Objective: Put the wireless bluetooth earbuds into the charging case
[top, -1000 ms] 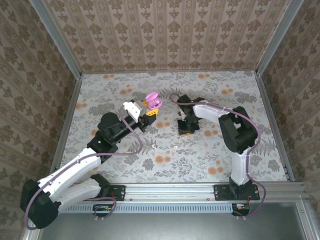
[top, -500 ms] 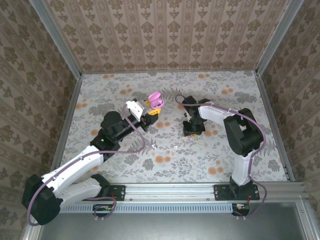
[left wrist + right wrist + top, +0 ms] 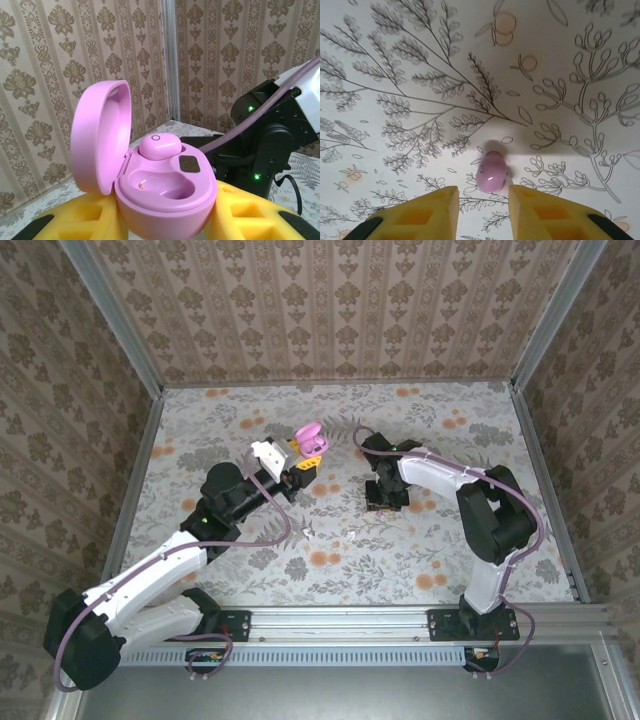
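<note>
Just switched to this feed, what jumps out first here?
The open pink charging case, gripped in the left end effector, with one pink earbud seated and the well beside it empty. Next, a second pink earbud lying on the floral table just ahead of the right end effector, its yellow fingertips apart.

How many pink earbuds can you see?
2. One earbud sits in the open case; the other earbud lies on the table just ahead of the right fingers. More may be hidden.

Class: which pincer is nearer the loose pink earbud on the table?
Right. The right pincer hovers just above the earbud; the left pincer holds the pink case farther left.
</note>
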Controlling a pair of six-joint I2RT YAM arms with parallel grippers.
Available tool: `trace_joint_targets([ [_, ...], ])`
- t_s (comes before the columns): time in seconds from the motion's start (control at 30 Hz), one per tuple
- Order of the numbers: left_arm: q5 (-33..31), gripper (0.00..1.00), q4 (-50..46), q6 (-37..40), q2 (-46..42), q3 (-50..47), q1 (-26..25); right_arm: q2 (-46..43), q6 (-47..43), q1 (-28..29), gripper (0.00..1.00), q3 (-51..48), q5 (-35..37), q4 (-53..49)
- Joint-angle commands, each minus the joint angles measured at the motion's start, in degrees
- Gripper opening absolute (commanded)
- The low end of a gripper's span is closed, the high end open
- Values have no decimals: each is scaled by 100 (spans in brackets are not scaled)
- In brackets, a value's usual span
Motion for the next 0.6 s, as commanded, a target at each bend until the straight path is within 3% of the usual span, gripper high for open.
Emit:
trace_joint_targets([
  [0.0, 127, 37, 201, -61, 13, 172, 50, -42, 333, 52, 34, -112, 233, 27],
  [0.57, 91, 37, 156, -51, -46, 175, 54, 340, 350, 124, 31, -96, 157, 127],
])
